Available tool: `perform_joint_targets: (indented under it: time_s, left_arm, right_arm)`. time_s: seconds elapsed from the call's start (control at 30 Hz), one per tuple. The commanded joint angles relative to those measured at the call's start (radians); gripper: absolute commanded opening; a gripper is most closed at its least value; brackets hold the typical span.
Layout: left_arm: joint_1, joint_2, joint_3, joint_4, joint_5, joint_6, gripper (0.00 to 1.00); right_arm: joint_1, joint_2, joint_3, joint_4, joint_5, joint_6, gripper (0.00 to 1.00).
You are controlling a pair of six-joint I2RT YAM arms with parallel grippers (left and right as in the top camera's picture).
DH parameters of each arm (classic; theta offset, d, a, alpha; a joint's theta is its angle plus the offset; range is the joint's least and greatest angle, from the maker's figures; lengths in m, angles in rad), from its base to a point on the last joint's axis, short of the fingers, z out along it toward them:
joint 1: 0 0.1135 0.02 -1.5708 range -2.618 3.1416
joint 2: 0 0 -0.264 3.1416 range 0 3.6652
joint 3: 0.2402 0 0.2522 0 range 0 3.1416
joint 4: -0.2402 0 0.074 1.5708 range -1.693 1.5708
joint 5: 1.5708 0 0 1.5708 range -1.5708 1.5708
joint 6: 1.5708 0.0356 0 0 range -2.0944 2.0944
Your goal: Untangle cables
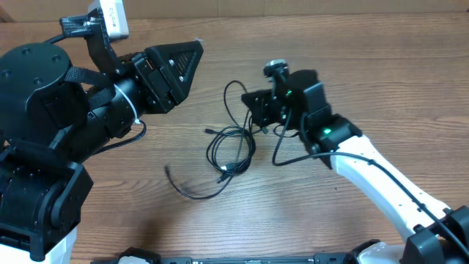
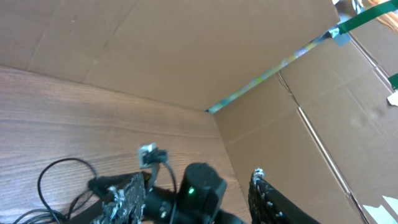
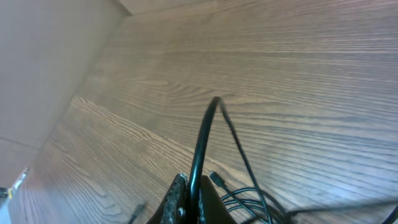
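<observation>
Status: the cables (image 1: 233, 150) lie in a loose heap of loops on the table (image 1: 366, 66), roughly mid-table. The right fingers (image 3: 181, 200) sit at 2 o'clock of the heap, pinched together on one strand. In the right wrist view that strand (image 3: 205, 137) arcs up from the fingers, peaks, then drops back toward the table. More loops lie at 4 o'clock of the fingers. From overhead we read it as the tall loop (image 1: 233, 92) reaching toward 12 o'clock from the heap, just beside the right fingers. One loose tail (image 1: 192, 194) runs out toward 8 o'clock and ends in a small plug (image 1: 168, 170), lying flat and well apart from both arms. A second small plug (image 1: 209, 130) sticks out at 10 o'clock of the heap. A pale tip (image 1: 222, 176) shows at 6 o'clock. The left fingers (image 2: 127, 196) are spread apart with nothing between the pads. They are at 10 o'clock of the heap, apart from the cables, and point toward the right arm (image 2: 199, 186). That arm's green light shows between them in the left wrist view. The left fingers are high off the table. A cardboard wall (image 2: 186, 56) stands along the table's 12 o'clock edge, with green tape (image 2: 367, 18) on it.
</observation>
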Motion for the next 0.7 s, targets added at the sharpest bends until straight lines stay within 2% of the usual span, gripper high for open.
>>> perform_joint_targets:
  time_s: [0.0,0.3,0.47,0.67]
  left_arm:
    - [-0.005,-0.002,0.022,-0.014,-0.011,0.043,0.54]
    - [-0.005,0.019,0.021,-0.177,-0.032,0.163,0.55]
    - [-0.005,0.046,0.021,-0.300,-0.140,0.168,0.55]
    - [-0.005,0.077,0.020,-0.384,-0.161,0.195,0.55]
  right_arm:
    - [-0.044,-0.047,0.023,-0.009,-0.083,-0.018,0.04]
    - [-0.093,-0.122,0.112,-0.105,-0.093,-0.029,0.04]
    - [-0.094,-0.167,0.186,-0.147,-0.091,-0.029,0.04]
    - [-0.116,-0.193,0.280,-0.180,-0.089,-0.028,0.04]
